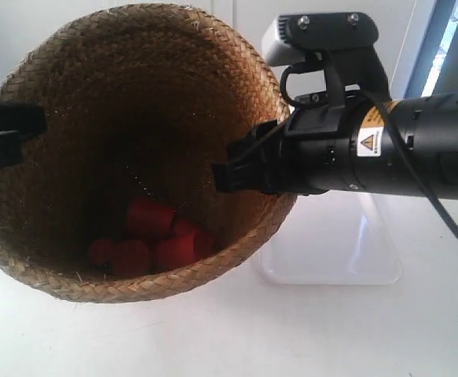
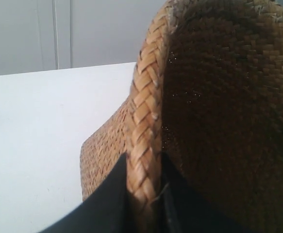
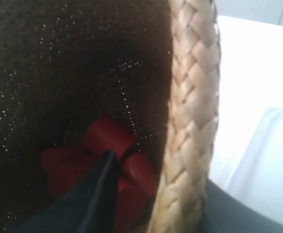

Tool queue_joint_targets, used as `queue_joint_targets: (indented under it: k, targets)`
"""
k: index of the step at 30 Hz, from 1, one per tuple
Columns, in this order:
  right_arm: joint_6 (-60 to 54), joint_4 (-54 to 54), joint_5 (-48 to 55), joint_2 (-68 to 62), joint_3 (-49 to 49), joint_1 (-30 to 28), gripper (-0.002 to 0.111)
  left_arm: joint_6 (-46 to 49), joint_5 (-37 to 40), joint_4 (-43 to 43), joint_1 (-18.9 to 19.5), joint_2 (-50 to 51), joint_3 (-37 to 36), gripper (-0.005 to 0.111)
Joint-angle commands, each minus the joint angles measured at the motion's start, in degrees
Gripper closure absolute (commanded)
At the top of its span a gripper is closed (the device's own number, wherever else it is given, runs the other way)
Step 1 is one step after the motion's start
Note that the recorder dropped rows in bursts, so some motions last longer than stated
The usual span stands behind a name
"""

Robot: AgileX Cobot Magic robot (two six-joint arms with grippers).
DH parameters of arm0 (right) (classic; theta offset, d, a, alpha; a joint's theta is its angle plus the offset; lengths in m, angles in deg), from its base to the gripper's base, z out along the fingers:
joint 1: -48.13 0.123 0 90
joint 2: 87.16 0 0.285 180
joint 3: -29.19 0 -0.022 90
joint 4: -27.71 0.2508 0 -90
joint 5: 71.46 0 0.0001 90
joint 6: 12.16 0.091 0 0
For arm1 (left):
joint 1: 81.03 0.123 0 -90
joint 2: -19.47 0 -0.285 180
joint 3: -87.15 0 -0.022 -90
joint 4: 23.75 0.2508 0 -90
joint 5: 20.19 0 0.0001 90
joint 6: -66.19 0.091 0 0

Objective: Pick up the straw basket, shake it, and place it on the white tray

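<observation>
Clamping the braided rim from opposite sides, your left gripper (image 2: pixel 143 206) and right gripper (image 3: pixel 175 196) each hold the straw basket (image 1: pixel 95 110), tipped with red cylindrical pieces (image 1: pixel 154 239) heaped at its bottom, while the white tray (image 1: pixel 338 251) lies on the white tabletop (image 1: pixel 291 334) just outside the right gripper, a pale wall (image 2: pixel 24 34) behind.

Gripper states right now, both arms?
Left gripper: shut on the straw basket, pinching its braided rim.
Right gripper: shut on the straw basket's rim, one finger inside, one outside.
</observation>
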Motion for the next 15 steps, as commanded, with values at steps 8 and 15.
queue_joint_targets:
  k: [8, 15]
  targets:
    - [3.5, -4.9, 1.8, 0.2, -1.4, -4.1, 0.108, 1.6, -2.3, 0.7, 3.5, -0.4, 1.7, 0.107]
    - [3.5, -4.9, 2.4, -0.1, -1.2, -4.0, 0.108, 1.2, 0.6, 0.2, 3.9, 0.2, 1.7, 0.107]
